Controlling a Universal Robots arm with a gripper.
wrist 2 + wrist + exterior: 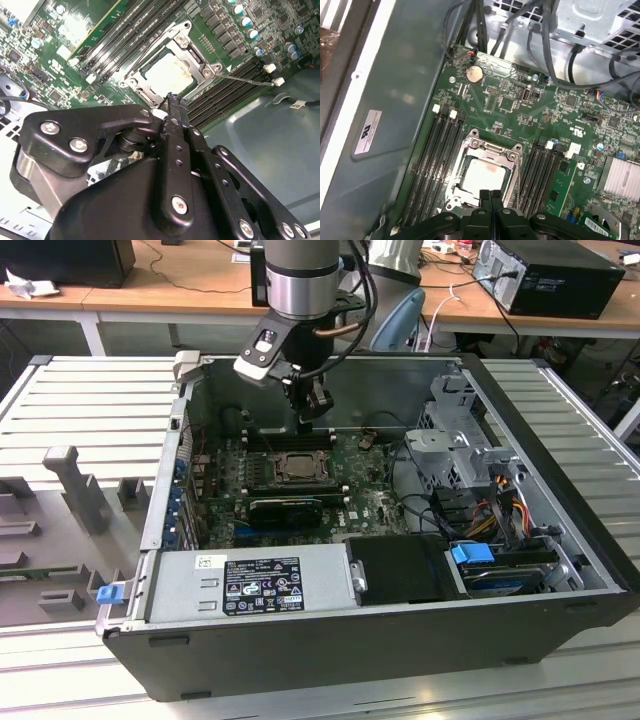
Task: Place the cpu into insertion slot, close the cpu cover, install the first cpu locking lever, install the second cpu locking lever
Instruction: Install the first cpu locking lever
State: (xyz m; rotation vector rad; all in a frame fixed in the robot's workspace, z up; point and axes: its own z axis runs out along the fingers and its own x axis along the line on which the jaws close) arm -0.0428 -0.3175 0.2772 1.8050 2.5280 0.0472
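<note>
Now my tool (490, 194), pinched narrow and empty, hangs just above the cover (493, 149); drifting off-line, it could gouge the cpu (482, 175).

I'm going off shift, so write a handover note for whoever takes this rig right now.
Gripper: shut, nothing seen in it, hovering close over the edge of the cpu cover.
Cpu: seated, showing through the cover's window.
Done: chip placed, cover down.
Left: in the second wrist view one thin lever seems to stick out unlatched; the other lever I cannot tell.
</note>
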